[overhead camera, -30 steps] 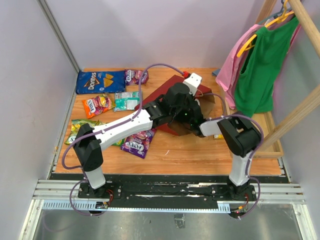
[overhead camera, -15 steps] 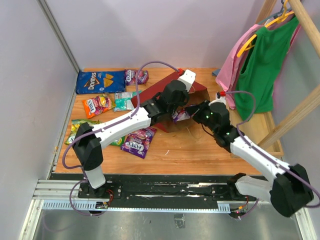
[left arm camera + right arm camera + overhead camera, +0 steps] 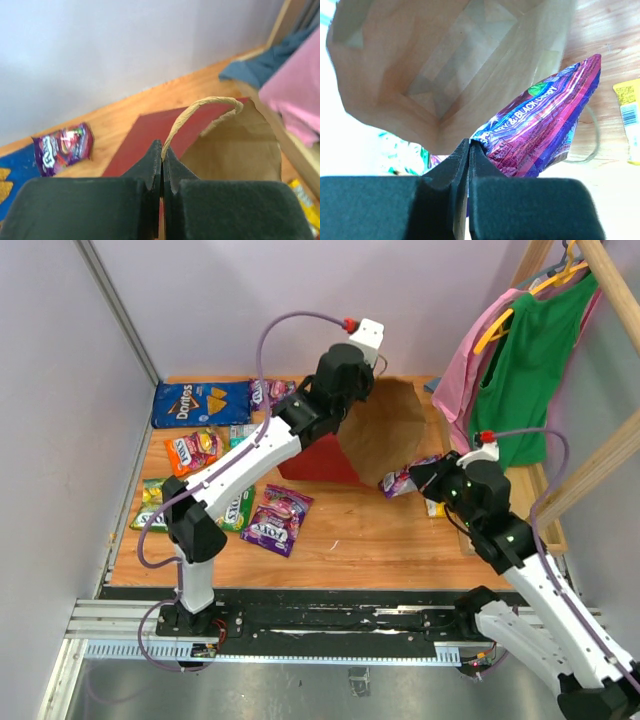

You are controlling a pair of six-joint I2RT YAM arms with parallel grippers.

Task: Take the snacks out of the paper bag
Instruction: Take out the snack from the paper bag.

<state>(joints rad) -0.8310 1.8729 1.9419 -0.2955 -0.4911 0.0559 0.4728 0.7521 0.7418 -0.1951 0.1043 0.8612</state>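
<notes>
The left gripper [image 3: 161, 150], pinched shut on the handle [image 3: 200, 106], holds the paper bag [image 3: 385, 430] tipped open while the right gripper [image 3: 469, 146], clamped on a purple candy bag [image 3: 540, 127] just outside its mouth, should next set it on the table [image 3: 350, 540]

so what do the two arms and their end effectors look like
The left arm and right arm have white tubular links, black joint housings and a lilac cable looped outside, with a red plug. The left end effector and right end effector each have two blocky black fingers with wedge tips.
</notes>
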